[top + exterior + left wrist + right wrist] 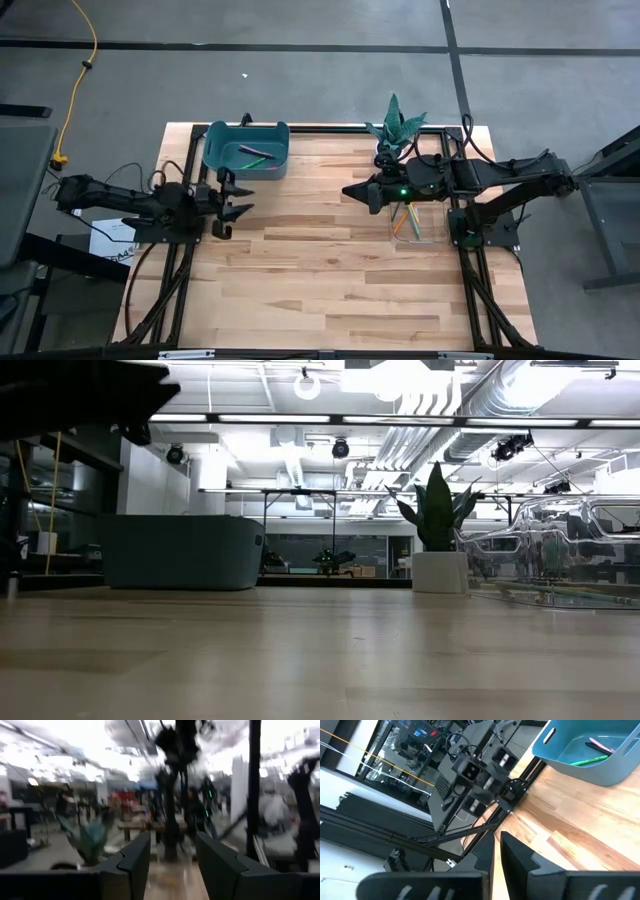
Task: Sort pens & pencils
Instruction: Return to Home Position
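Note:
A teal bin (247, 150) stands at the far left of the table. A pink pen (600, 744) and a green pen (590, 759) lie on its bottom. Slim pencils (408, 222) lie in a clear container (425, 228) at the right, under my right arm. My left gripper (238, 200) hangs open just in front of the bin, with nothing between its fingers (172, 865). My right gripper (356, 192) is raised over the table's middle, left of the clear container. It is shut (496, 855) and I see nothing in it.
A potted plant (398, 128) stands at the far edge, near the right arm. In the low view the bin (180, 550), the plant's white pot (440, 570) and the clear container (560, 560) line the far side. Bare wood (320, 280) fills the near half.

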Controlling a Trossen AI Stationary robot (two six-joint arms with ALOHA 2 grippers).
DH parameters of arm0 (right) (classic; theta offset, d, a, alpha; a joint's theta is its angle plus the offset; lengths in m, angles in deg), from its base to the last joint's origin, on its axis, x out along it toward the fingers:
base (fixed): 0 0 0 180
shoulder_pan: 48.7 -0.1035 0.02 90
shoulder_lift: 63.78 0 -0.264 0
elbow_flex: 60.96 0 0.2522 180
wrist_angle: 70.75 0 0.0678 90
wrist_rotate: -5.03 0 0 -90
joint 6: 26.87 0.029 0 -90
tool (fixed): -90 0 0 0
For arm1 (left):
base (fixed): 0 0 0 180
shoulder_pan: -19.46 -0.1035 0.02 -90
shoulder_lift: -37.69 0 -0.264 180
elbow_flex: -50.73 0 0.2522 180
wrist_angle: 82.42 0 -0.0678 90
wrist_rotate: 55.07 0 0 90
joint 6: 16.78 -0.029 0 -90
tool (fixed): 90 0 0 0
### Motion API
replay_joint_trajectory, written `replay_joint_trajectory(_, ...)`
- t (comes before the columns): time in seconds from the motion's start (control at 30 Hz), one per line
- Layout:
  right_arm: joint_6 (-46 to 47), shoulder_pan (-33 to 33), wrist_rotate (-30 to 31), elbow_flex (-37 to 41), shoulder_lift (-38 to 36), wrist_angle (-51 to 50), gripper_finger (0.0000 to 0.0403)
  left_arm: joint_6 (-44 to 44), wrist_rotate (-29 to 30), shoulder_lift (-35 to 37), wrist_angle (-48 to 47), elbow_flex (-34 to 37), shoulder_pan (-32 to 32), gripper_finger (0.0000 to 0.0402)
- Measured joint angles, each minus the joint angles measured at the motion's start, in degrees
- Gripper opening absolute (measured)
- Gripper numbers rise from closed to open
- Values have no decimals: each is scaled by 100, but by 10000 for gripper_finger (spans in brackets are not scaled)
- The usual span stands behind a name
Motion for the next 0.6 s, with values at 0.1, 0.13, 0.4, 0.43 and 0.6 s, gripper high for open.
replay_joint_trajectory(0.1,-2,0,-77,0,0,0,22,-6,-150,33,-535,0,0,145)
replay_joint_trajectory(0.13,0,0,-121,0,0,0,22,-5,-169,57,-699,0,0,145)
replay_joint_trajectory(0.4,9,0,-170,0,0,0,22,-160,-322,625,-1375,-2,0,145)
replay_joint_trajectory(0.43,9,0,-170,0,0,0,22,-156,-322,731,-1568,-2,0,145)
replay_joint_trajectory(0.6,-4,-20,-170,0,0,0,22,97,-393,1162,-2447,-2,2,145)
